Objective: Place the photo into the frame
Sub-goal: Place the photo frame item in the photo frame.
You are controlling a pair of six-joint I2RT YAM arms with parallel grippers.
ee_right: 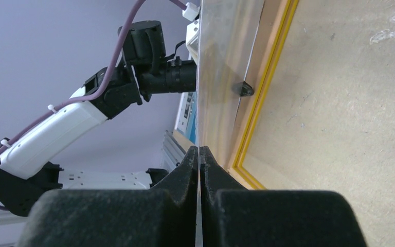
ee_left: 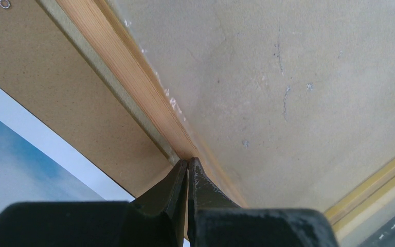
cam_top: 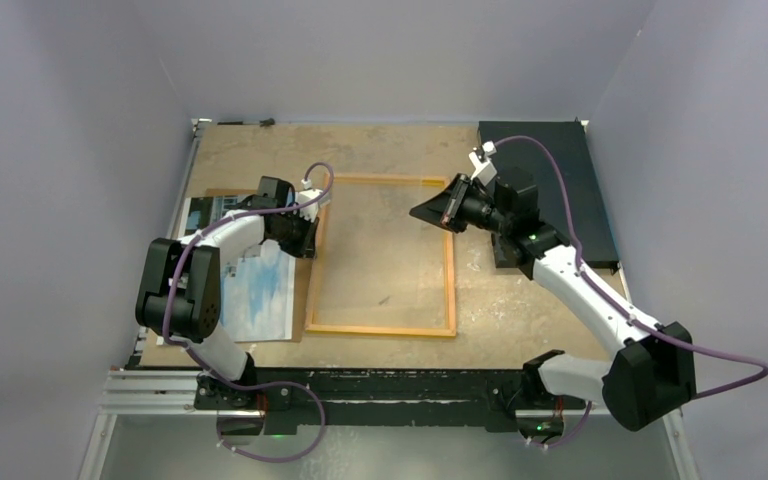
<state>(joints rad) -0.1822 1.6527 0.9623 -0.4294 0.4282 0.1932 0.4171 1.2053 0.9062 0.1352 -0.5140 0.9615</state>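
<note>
So the left gripper point(ee_left: 187, 167) is at the left side rail of the frame point(cam_top: 380, 328) and the right gripper is up above the frame, I'm guessing to flip it, while the photo point(cam_top: 265, 285) is lying just left.

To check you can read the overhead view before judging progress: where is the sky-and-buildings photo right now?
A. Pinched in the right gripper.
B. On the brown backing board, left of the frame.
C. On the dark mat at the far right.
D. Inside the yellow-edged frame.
B: the top view shows the photo lying flat on the brown backing board, left of the frame, through which only the table shows.
</note>
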